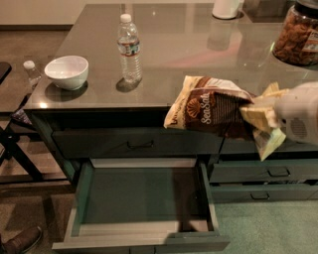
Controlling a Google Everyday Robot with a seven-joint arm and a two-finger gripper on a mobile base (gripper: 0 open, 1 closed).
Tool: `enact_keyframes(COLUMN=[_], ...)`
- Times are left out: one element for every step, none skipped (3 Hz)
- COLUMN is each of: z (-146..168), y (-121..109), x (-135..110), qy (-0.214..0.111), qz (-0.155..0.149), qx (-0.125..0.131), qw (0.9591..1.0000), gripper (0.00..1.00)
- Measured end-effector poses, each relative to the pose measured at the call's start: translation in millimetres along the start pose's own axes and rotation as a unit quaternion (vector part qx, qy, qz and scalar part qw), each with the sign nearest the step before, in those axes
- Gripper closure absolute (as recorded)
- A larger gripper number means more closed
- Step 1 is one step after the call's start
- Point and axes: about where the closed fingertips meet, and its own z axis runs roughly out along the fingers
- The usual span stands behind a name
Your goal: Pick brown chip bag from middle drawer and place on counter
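Note:
The brown chip bag (211,107) hangs in the air at the counter's front edge, above the right side of the open middle drawer (141,198). My gripper (259,120) is at the right, shut on the bag's right end. The bag shows its "Sea Salt" lettering and orange emblem. The drawer is pulled out and its inner floor is bare. The glossy counter (198,54) lies just behind the bag.
On the counter stand a white bowl (66,72) at the left, a water bottle (129,48), a clear jar of brown snacks (297,34) at the far right and a white object (226,8) at the back. Closed drawers with handles (271,173) sit right. A dark chair frame (15,144) stands left.

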Motion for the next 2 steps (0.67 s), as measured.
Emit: enact_keyframes(z=[21.3, 22.1], y=[-21.0, -20.1], x=[-36.5, -36.3], qy=[-0.020, -0.020], qz=[-0.018, -0.015], qx=[0.000, -0.001], qw=[0.9997, 0.9997], gripper=[1.00, 1.00])
